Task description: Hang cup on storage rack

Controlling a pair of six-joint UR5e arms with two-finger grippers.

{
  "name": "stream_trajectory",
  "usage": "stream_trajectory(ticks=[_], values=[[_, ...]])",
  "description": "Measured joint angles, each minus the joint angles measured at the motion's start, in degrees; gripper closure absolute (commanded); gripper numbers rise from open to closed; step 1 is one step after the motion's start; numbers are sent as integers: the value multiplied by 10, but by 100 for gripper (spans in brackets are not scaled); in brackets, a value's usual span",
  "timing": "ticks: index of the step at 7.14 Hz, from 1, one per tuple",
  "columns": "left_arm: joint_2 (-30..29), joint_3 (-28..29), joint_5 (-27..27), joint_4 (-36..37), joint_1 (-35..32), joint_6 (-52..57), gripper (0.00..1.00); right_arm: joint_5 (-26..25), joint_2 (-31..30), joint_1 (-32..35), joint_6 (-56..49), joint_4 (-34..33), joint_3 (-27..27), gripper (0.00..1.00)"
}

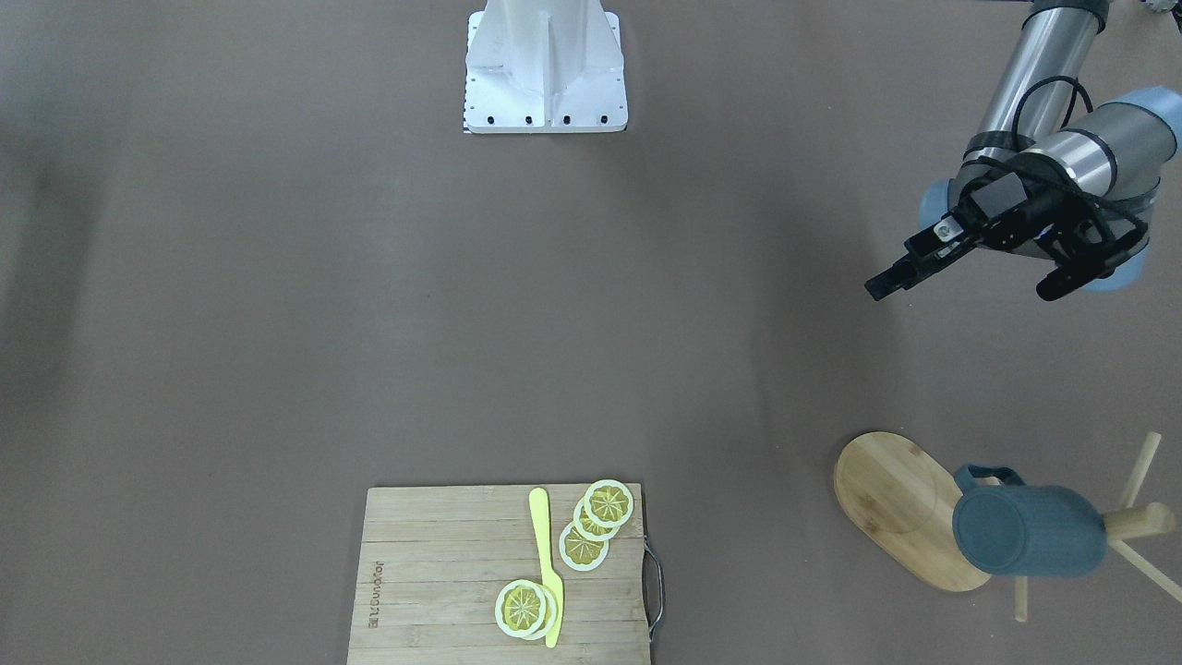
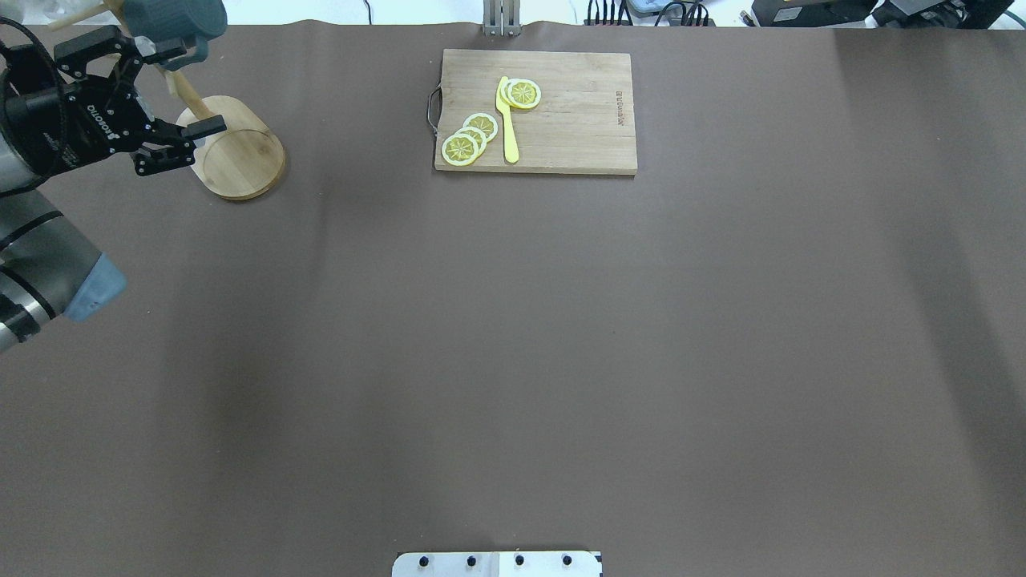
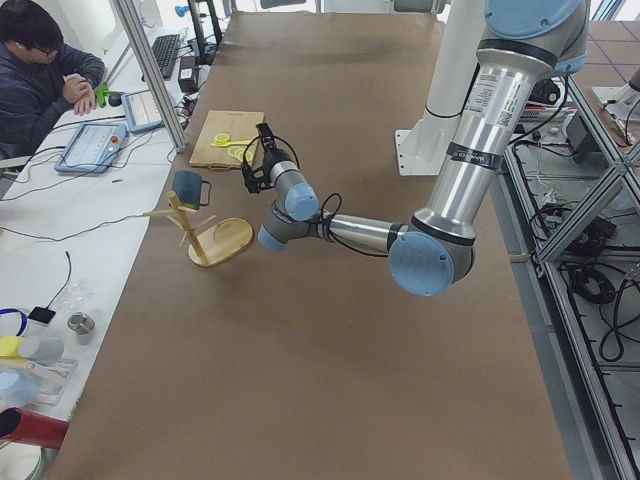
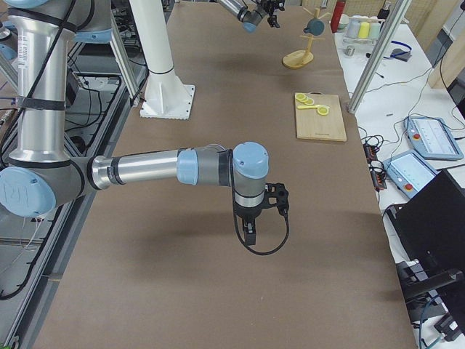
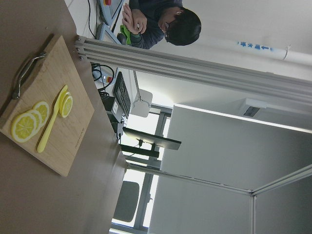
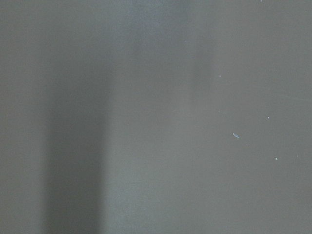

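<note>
Left arm (image 3: 370,232) was reaching long and low toward the far left end of the table, forearm close to level, wrist cocked upward at the end. The left gripper (image 2: 191,90) was up in the air, and its two black fingers (image 1: 910,268) were spread wide apart. On the right side, the right arm (image 4: 145,169) had its upper link upright and its forearm running level, with the wrist turned straight down. The right gripper (image 4: 249,235) pointed at the tabletop, hovering well above it. Whether it was parted or closed could not be made out.
</note>
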Motion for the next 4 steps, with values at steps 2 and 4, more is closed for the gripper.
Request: stream_trajectory(ticks=[2, 4], values=[[49, -10, -7, 14, -1, 263, 1, 0, -1, 0, 0, 0, 0, 0], [80, -13, -8, 48, -2, 450, 1, 1, -2, 0, -1, -1, 0, 0]])
